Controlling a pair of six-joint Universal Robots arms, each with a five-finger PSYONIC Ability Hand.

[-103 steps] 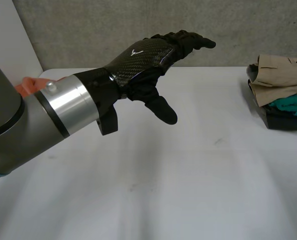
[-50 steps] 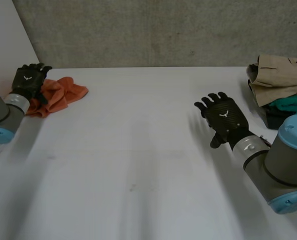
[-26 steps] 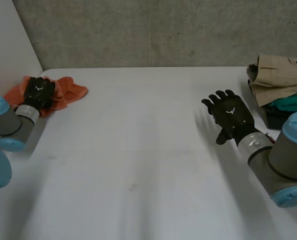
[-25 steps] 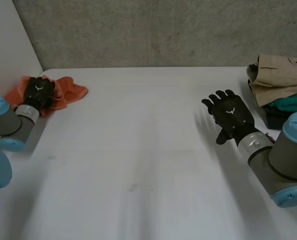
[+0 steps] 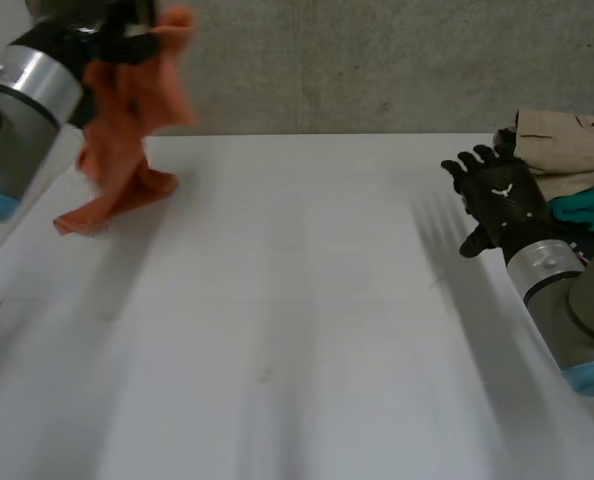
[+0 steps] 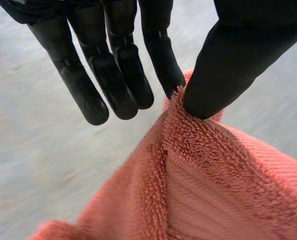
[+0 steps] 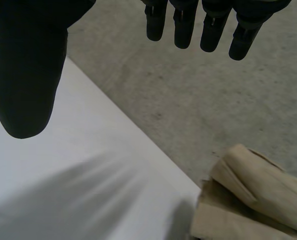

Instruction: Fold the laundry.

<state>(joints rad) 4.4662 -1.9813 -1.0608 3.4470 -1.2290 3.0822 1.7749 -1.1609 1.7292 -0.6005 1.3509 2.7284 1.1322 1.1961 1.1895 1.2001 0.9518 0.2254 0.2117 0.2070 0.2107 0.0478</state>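
Beige garment pile (image 5: 567,150) beside right hand (image 5: 502,197)

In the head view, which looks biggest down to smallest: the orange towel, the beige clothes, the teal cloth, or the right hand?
1. orange towel
2. beige clothes and right hand: about alike, and the hand is nearer the camera, so no ranking
3. teal cloth

Black right hand (image 5: 509,212) with a white mark (image 5: 498,189), silver wrist cuff (image 5: 537,262), grey arm (image 5: 585,312), light-blue cap (image 5: 592,378)
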